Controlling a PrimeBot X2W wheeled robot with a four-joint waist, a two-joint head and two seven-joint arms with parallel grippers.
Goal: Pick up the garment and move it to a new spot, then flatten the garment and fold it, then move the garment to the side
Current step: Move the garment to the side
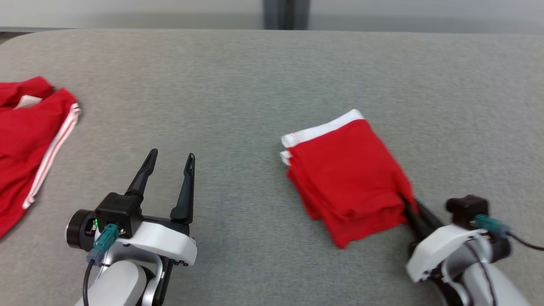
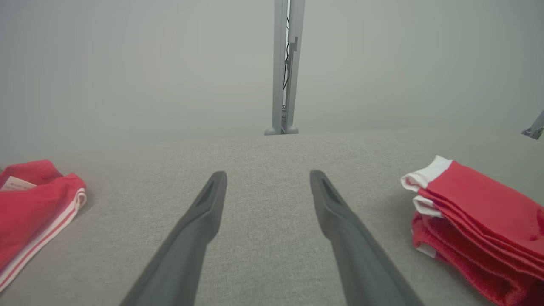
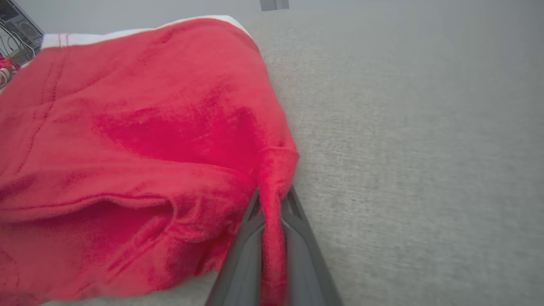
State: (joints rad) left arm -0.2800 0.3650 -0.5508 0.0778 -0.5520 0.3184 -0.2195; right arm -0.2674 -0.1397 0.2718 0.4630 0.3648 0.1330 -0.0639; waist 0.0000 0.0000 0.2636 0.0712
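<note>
Head view: my right gripper [image 1: 409,208] is pressed shut on the near right corner of the folded garment [image 1: 348,170], a red stack with white trim lying right of centre on the grey table [image 1: 255,76]. My left gripper [image 1: 172,154] hovers spread and empty, well apart from the stack. A second red garment [image 1: 29,140] with white stripes lies loose at the table's left edge.

Left wrist view: my left fingers [image 2: 199,221] stand wide over bare table. The stack sits to the right in neat layers, the loose garment to the left, and a grey post [image 2: 285,63] stands beyond the far edge.

Right wrist view: a twisted tongue of red fabric is pinched between my right fingers [image 3: 242,259], with the bulk bulging to the left.

Assessment: folding looks complete, and the step in hand is the move to the side. The next move calls for a low, steady drag or lift, since a one-corner hold may let the layers slide open. Nothing obstructs the right; the loose garment occupies the left.
</note>
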